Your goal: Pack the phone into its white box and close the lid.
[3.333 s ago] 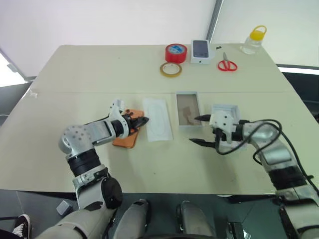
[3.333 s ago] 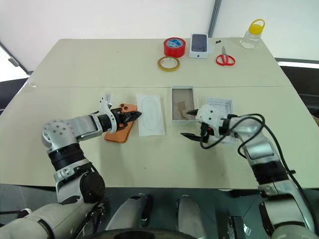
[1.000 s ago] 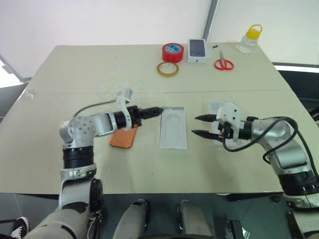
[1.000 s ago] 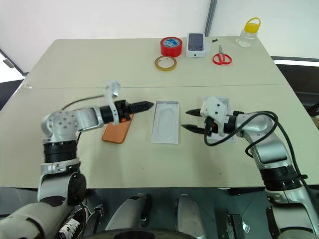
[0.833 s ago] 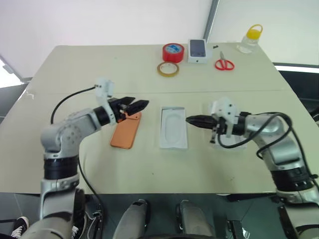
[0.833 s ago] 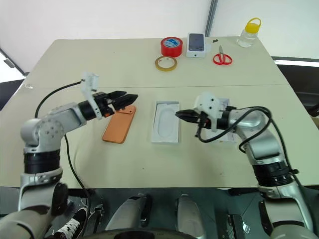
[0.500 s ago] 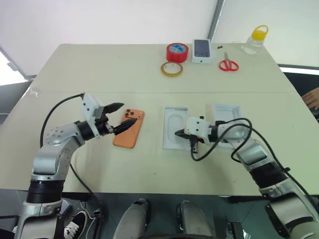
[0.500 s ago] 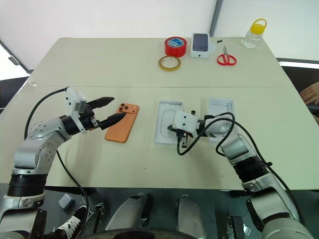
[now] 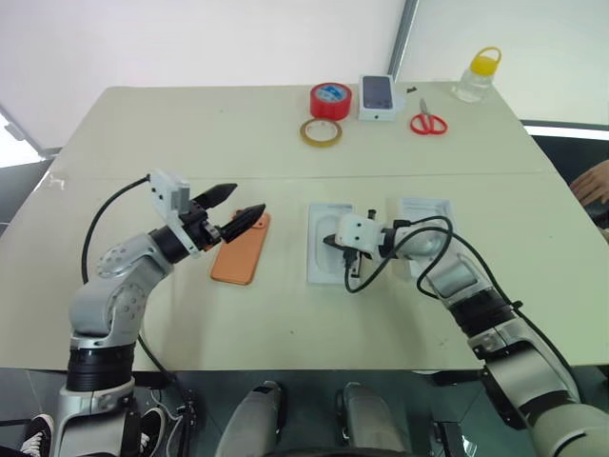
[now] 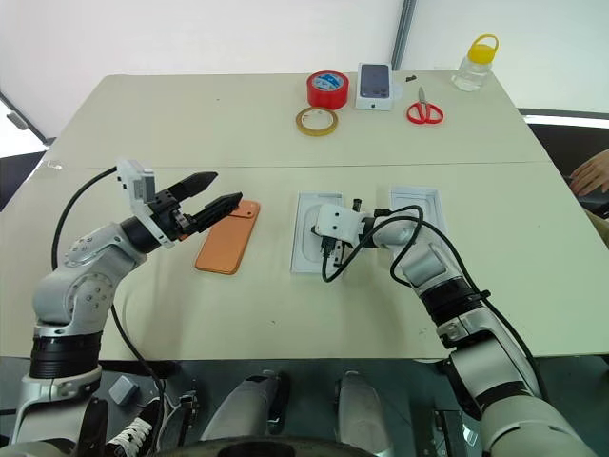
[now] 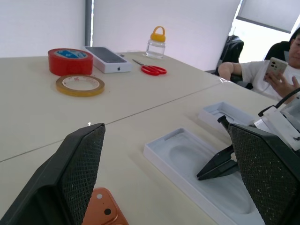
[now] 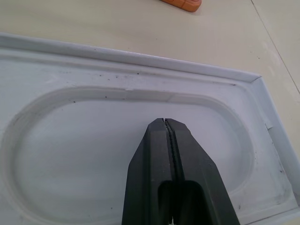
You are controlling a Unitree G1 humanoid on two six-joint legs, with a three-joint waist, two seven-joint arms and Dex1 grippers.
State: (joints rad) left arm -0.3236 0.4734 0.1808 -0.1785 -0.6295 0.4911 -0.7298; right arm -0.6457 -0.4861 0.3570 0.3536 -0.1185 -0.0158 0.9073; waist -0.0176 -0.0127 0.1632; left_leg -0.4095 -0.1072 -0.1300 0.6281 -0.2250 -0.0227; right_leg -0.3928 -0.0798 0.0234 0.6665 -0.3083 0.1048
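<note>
Left side of the frame first: left gripper [image 9: 233,208] up off the table [image 9: 171,133], fingers spread wide and gripping nothing, tips pointing toward frame centre; hovering right over the far-left end of the phone [image 9: 240,255].

Phone lying flat, orange back up, just right of that gripper; long axis running roughly near-to-far with a slight lean, the lens corner (two dots, one pale and one dark, seen in the left wrist view) at the far end; so the wide-open fingers sit almost on top of it and point across its short side.

Centre of frame: white box [image 9: 332,256] with its moulded insert up, long axis near-to-far too, well apart from the phone with bare table between.

Right gripper [image 12: 165,123] pressed fully shut, holding nothing, tips down over the hollow of the insert; hard to tell if actually touching it or just hovering.

Just right of the box: lid [image 9: 425,211], open side up, partly behind the right arm.

Top of frame, untouched: red tape roll [image 9: 331,99], yellowish tape ring [image 9: 324,132], small box with a phone picture [image 9: 378,96], red scissors [image 9: 428,123], yellow-capped jar [image 9: 476,74].

Judgement call: left arm clearly nearer the phone, so likely the one to grab it and carry it rightward into the box; right gripper probably needs to clear out of the tray first.
</note>
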